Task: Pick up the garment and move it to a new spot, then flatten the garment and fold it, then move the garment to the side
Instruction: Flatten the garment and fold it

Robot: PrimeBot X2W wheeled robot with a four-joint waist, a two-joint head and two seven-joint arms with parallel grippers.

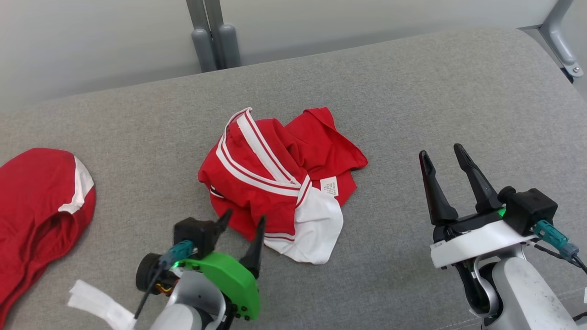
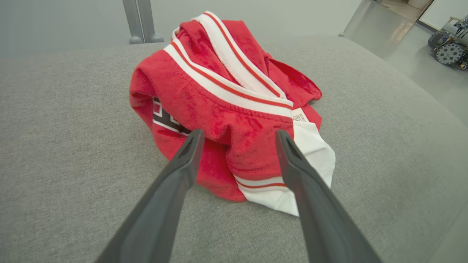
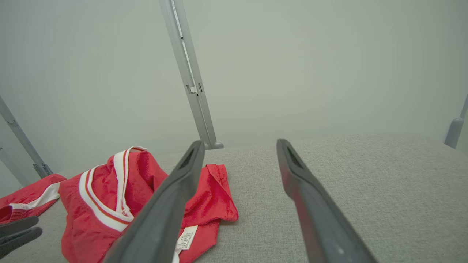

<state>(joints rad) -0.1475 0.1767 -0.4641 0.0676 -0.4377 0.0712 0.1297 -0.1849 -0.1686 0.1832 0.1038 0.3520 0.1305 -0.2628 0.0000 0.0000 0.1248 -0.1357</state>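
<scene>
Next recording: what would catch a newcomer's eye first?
A crumpled red shirt with white stripes lies in the middle of the grey cushion. The left claw hovers open at its near edge; the right claw stands open off to the right. Another red garment lies at the far left.

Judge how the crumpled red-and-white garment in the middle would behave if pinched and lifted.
Probably floppy: the garment lies in soft bunched folds, so it should sag and unfurl. Likely light: thin cloth. Pushed, it would probably bunch on the grey surface.

Head overhead, wrists low, sharing garment [image 1: 270,183]
</scene>
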